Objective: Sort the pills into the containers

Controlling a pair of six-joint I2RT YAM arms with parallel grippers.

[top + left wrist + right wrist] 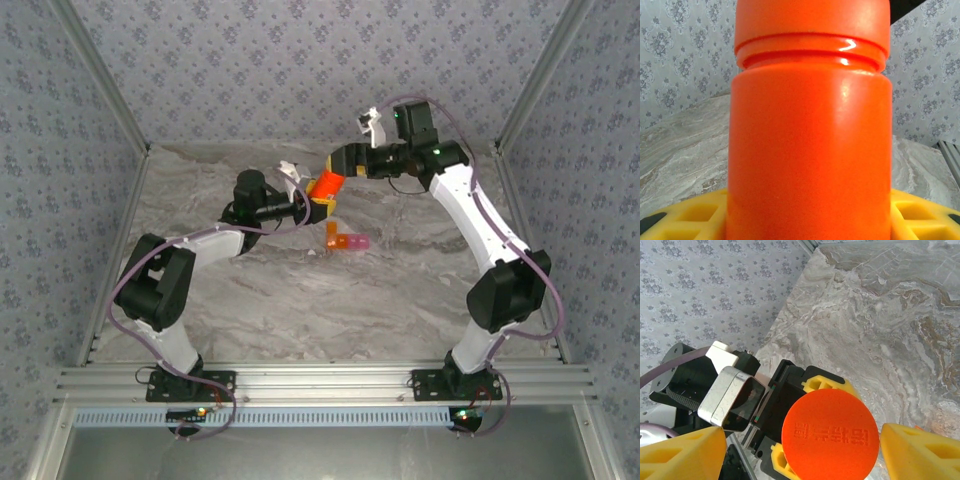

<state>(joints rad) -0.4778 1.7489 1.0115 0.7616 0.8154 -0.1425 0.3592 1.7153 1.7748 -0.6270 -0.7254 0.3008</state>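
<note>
Orange bottle [810, 150] looks light, stiff, slick; left fingers [920, 217] pinch its body, right fingers [925, 452] spread beside cap [830, 437], so grip the cap's rim.

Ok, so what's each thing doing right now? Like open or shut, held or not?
orange bottle: held in the left gripper.
cap: on the bottle, closed.
left gripper: shut on the orange bottle.
right gripper: open, straddling the cap with a gap on one side only.
pill box: resting on the table, nothing holding it; lids too small to tell.
</note>
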